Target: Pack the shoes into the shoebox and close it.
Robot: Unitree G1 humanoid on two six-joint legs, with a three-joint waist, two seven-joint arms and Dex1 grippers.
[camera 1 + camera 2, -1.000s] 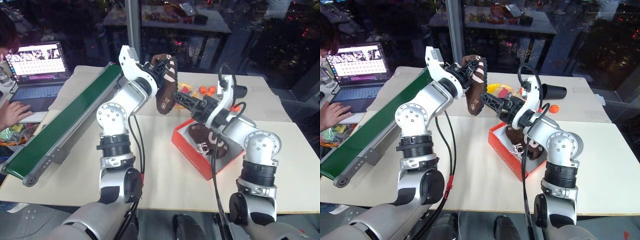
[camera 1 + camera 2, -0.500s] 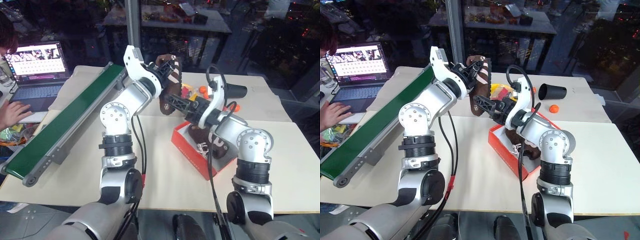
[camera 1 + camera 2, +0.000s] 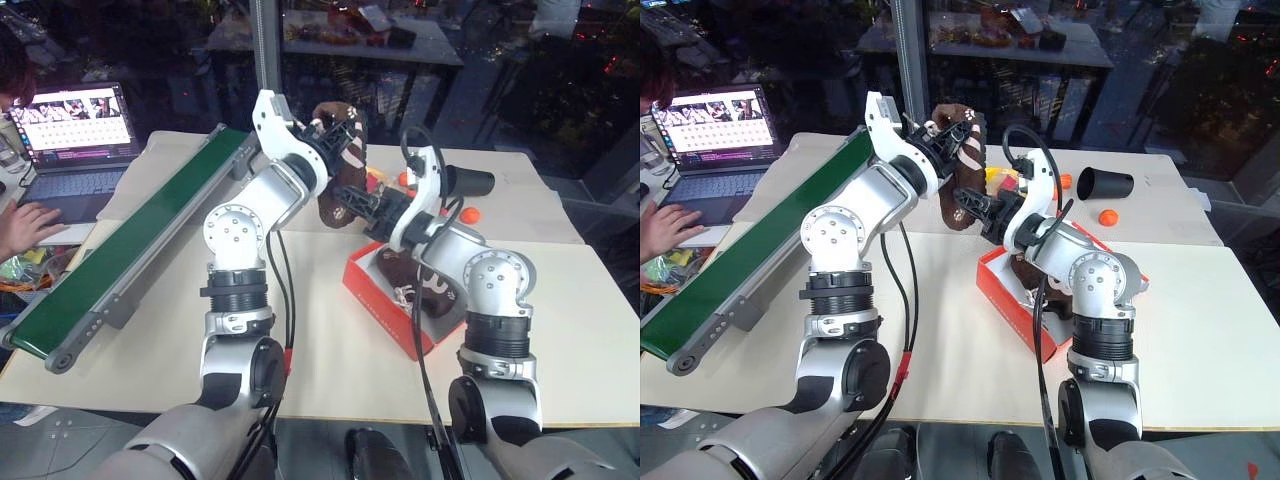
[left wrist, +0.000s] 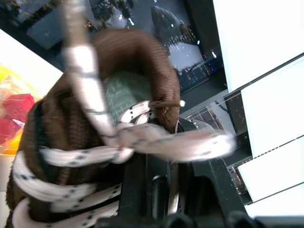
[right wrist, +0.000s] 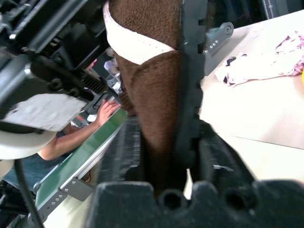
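One dark brown shoe (image 3: pixel 341 172) with cream laces hangs in the air over the back of the table, toe end down. My left gripper (image 3: pixel 326 135) is shut on its upper end by the collar and laces (image 4: pixel 71 118). My right gripper (image 3: pixel 351 206) reaches in from the right and is closing on the lower end, with one finger (image 5: pixel 190 95) on either side of the brown body (image 5: pixel 152 95). Below and to the right, the red shoebox (image 3: pixel 375 302) stands open on the table with the second shoe (image 3: pixel 405 276) lying inside it.
A green conveyor belt (image 3: pixel 120 250) runs along the table's left side. A laptop (image 3: pixel 75 125) and a person's hand (image 3: pixel 25 225) are at far left. Behind the shoe sit a yellow bowl (image 3: pixel 1002 178), a black cup (image 3: pixel 470 182) and orange balls (image 3: pixel 468 213).
My right gripper has moved left to the hanging shoe and is closing on its lower end; it was wider open before. The left gripper has kept its hold and barely moved.
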